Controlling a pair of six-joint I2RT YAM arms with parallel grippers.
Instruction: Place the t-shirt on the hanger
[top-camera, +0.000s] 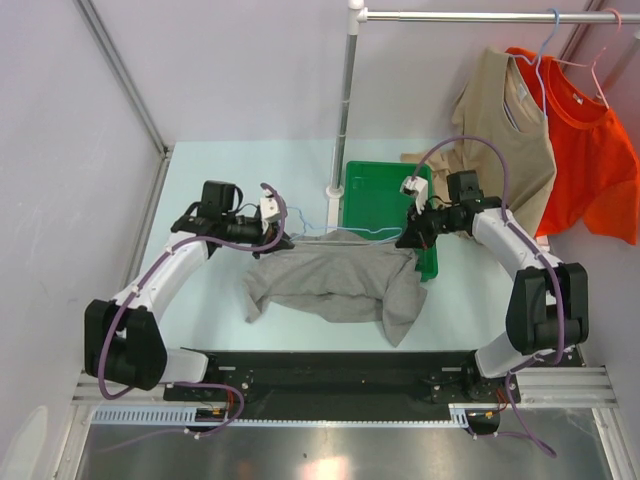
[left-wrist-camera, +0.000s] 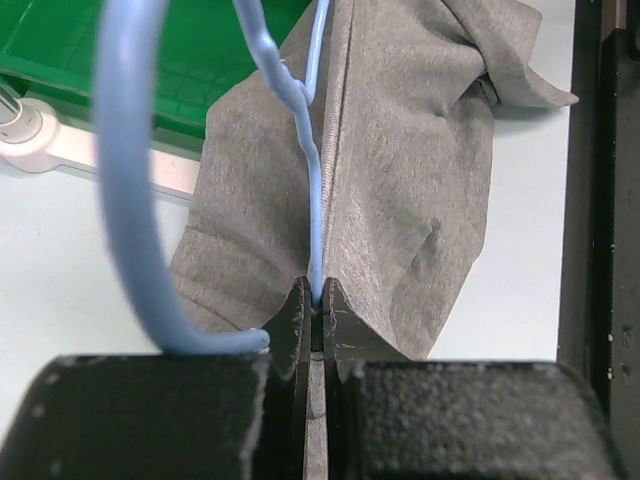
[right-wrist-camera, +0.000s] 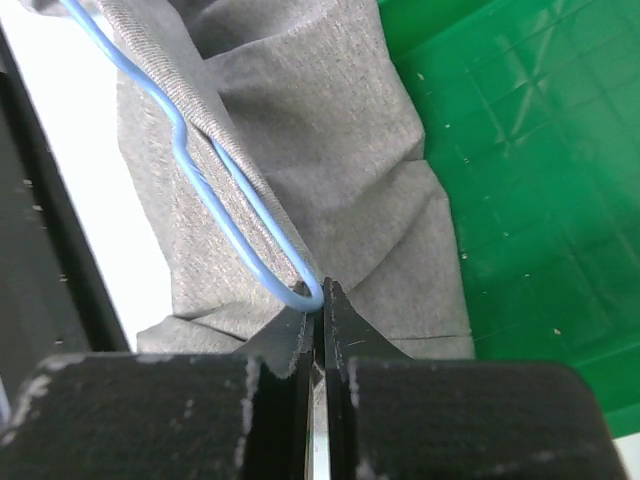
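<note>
The grey t-shirt (top-camera: 330, 285) lies crumpled on the table between my two arms, its upper edge lifted along the pale blue hanger (top-camera: 335, 236). My left gripper (top-camera: 284, 232) is shut on the hanger wire just below the twisted neck. In the left wrist view the wire (left-wrist-camera: 318, 190) runs up from the closed jaws (left-wrist-camera: 317, 300), the hook (left-wrist-camera: 125, 200) curves at left, and the t-shirt (left-wrist-camera: 410, 150) drapes beside it. My right gripper (top-camera: 408, 238) is shut on the hanger's end bend (right-wrist-camera: 300, 290), jaws (right-wrist-camera: 323, 300) pressed together, with t-shirt fabric (right-wrist-camera: 320, 120) around the wire.
A green bin (top-camera: 385, 205) stands behind the t-shirt, under my right gripper. A white post (top-camera: 345, 110) with a base rises behind it. On the rail at back right hang a tan shirt (top-camera: 505, 140) and an orange-red t-shirt (top-camera: 595, 150). A black strip (top-camera: 330, 375) runs along the near edge.
</note>
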